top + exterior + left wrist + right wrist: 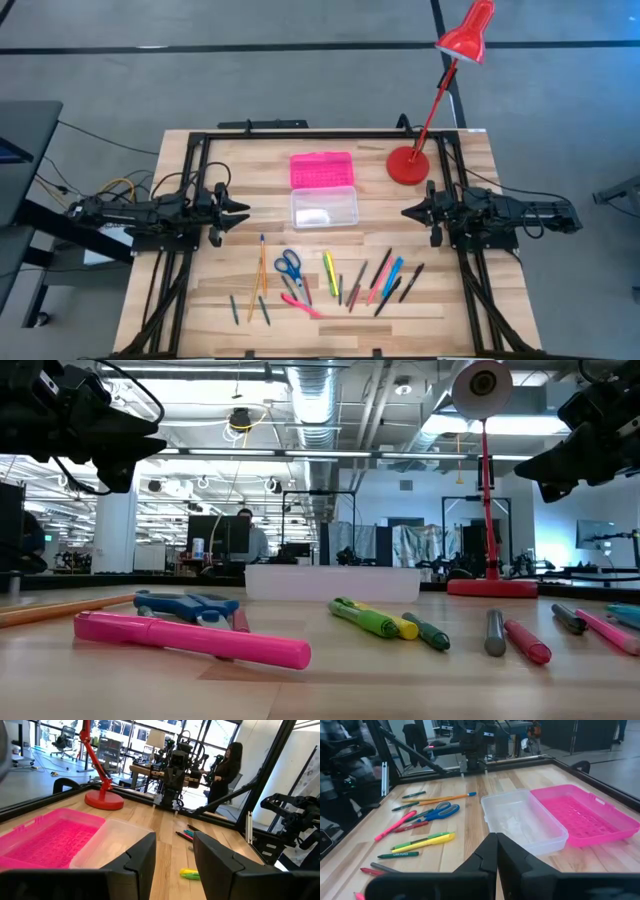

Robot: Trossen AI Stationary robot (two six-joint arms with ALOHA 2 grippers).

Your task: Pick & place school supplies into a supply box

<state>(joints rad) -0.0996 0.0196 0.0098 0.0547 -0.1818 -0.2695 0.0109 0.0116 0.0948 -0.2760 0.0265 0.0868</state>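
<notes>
From my remote station I see the supply box (323,188) lying open on the pale plank table (460,300), its ribbed pink lid flat beside the clear, empty base, midway between my two raised grippers. The left gripper (243,211) hangs with its blocky dark fingers narrowly parted, holding nothing; the right gripper (407,212) is pressed fully together, also empty. Slim plastic pens, a yellow-green highlighter (423,841), a pink marker (190,639) and blue-handled scissors (290,266) lie scattered on the boards beyond both fingertips. A glossy red desk lamp (440,85) stands near the right gripper; an office with a seated person fills the background.
</notes>
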